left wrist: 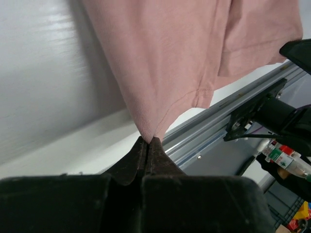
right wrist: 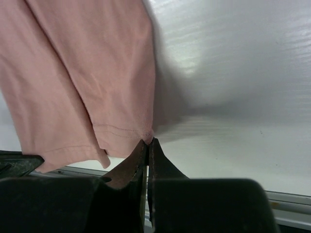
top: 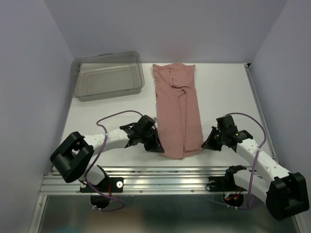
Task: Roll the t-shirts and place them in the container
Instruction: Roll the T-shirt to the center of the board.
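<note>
The dusty-pink t-shirt lies folded into a long narrow strip down the middle of the white table, its hem end near the front edge. My left gripper is shut on the strip's near left corner; in the left wrist view the cloth rises from the pinched tip. My right gripper is shut on the near right corner; in the right wrist view the hem is pinched at the tips. The printed graphic is hidden.
A clear plastic bin stands at the back left of the table. The metal rail runs along the table's front edge, close to both grippers. Purple-grey walls close in the left, right and back sides.
</note>
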`<state>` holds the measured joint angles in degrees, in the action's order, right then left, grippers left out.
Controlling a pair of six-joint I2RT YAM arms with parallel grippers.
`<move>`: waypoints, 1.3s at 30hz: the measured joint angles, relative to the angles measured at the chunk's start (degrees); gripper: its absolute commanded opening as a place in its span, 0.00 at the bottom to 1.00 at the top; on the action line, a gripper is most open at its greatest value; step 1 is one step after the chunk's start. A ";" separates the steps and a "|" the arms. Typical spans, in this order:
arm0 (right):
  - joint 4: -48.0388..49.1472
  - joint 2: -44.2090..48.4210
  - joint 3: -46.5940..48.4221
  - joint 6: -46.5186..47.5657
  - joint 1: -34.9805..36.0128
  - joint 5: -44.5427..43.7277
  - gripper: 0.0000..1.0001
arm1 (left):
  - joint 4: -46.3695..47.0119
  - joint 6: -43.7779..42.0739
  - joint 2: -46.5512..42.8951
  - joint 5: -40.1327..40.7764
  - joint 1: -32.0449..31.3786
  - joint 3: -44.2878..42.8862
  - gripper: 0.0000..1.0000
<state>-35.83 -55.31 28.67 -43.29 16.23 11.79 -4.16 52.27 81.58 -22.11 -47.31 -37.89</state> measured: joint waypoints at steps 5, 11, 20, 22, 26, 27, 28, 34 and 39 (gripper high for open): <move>-0.31 -0.74 4.44 0.66 0.00 -2.29 0.01 | -0.50 1.20 0.48 1.55 0.00 -4.81 0.00; 0.59 -5.35 11.06 1.90 0.00 -5.38 0.01 | -0.42 2.97 1.92 3.78 0.46 -10.47 0.00; 3.43 -12.63 17.25 3.30 0.02 -11.63 0.01 | -0.85 5.11 6.86 7.34 4.09 -15.72 0.00; 4.59 -14.49 18.18 3.50 0.02 -12.26 0.01 | -0.85 5.22 7.67 7.80 4.79 -16.26 0.00; 5.33 -15.82 18.32 3.67 0.02 -12.41 0.01 | -1.20 5.97 7.91 8.13 5.42 -16.22 0.00; 5.40 -15.78 18.32 3.69 0.02 -12.41 0.01 | -1.20 6.16 7.91 8.13 5.42 -16.22 0.00; 5.44 -15.63 18.29 3.76 0.02 -12.37 0.01 | -1.22 6.36 7.91 8.15 5.40 -16.11 0.00; 5.29 -13.62 17.33 3.87 0.02 -11.91 0.01 | -1.33 7.28 7.15 8.22 5.42 -14.45 0.00; 4.52 -10.21 15.80 3.78 0.02 -9.64 0.01 | -3.87 5.62 4.00 6.64 5.27 -12.96 0.00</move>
<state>-31.31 -65.52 44.47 -39.51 16.25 2.15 -8.03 57.89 85.58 -15.46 -42.04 -50.85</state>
